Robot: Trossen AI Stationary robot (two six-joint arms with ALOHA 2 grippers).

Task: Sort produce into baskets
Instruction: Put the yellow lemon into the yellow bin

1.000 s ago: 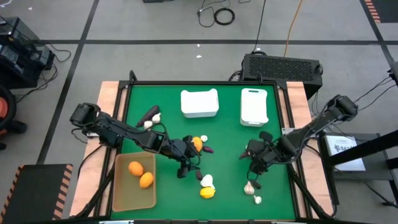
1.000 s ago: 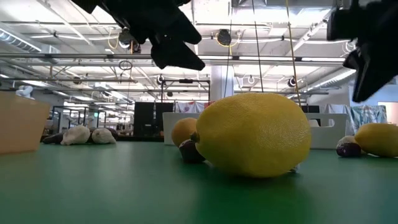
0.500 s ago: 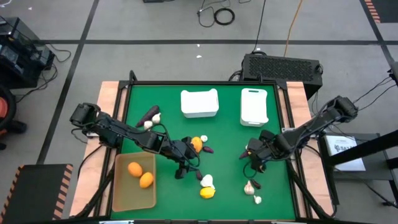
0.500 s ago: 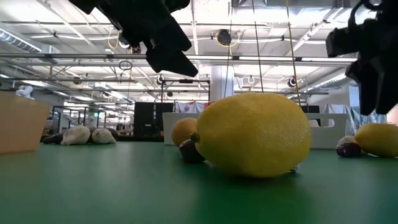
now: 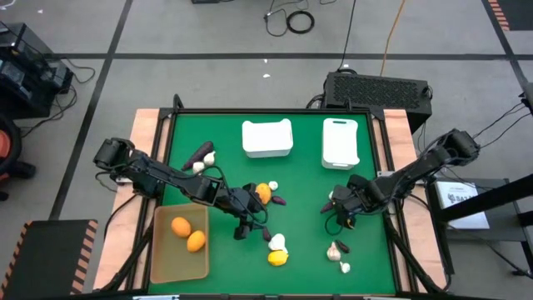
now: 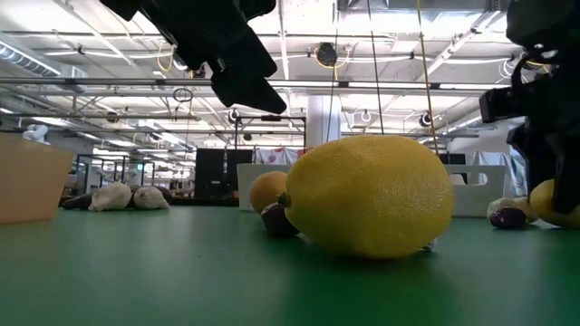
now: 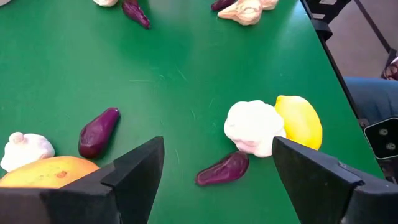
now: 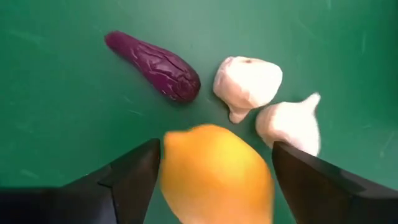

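When seen from above, both arms low over the green worktop [image 5: 308, 167]. Left claw [image 5: 244, 225] near the middle, right claw [image 5: 341, 215] over on the right side. Tan tray [image 5: 158, 267] at the near left corner, with two oranges [image 5: 188, 232] inside. Square white bin [image 5: 266, 138] and thin white bin [image 5: 340, 142] at the far edge, with nothing showing inside either.

From worktop level: big lemon [image 6: 367, 195] up close, under the left arm. Second lemon [image 6: 557, 201] sitting on the worktop at the right edge, right claw just over it.

From the left wrist: left claw wide open, holding nothing. Small purple piece [image 7: 222, 169] just ahead of the gap, lying crosswise, long way running from one finger toward the other. White garlic [image 7: 254, 127] just beside it, touching the big lemon.

From the right wrist: right claw wide open too, with the second lemon right in the gap. Cannot tell if touching yet. Probably a squeeze on that lemon next. Purple eggplant [image 8: 155, 65] and two garlic bulbs [image 8: 249, 84] just past it.
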